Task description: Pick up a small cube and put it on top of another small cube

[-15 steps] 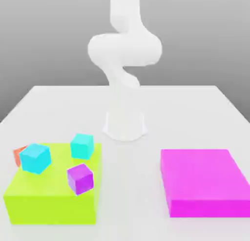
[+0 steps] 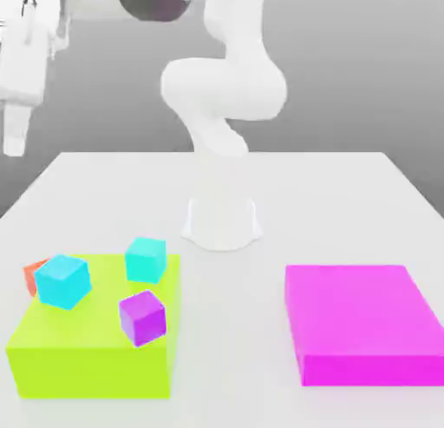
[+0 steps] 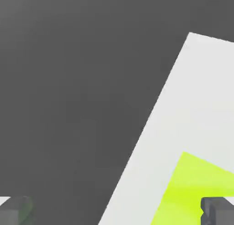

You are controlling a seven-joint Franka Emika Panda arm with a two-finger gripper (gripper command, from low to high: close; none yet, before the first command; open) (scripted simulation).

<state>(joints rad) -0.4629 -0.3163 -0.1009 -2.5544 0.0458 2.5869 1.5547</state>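
Approaching, exterior view: gripper [image 2: 15, 144] high above the table's [image 2: 347, 200] left edge; red-orange cube [image 2: 35, 274] beside the lime block [image 2: 87, 357], behind a cyan cube [image 2: 62, 281].
Hand view: fingertips [image 3: 218, 210] spread, released; descend vertically once centred on the cube.

We are looking at a simulated test bench, not a lived-in room. The white table [image 2: 347, 209] is flat and featureless, ending in clean edges against a plain grey backdrop with no walls or furniture. The smooth white arm [image 2: 224, 96] rises from a round base near the table's far edge. The flat-coloured lime block [image 2: 78, 357] and magenta block [image 2: 360, 326], without texture or wear, probably confirm a rendered robotics benchmark scene.
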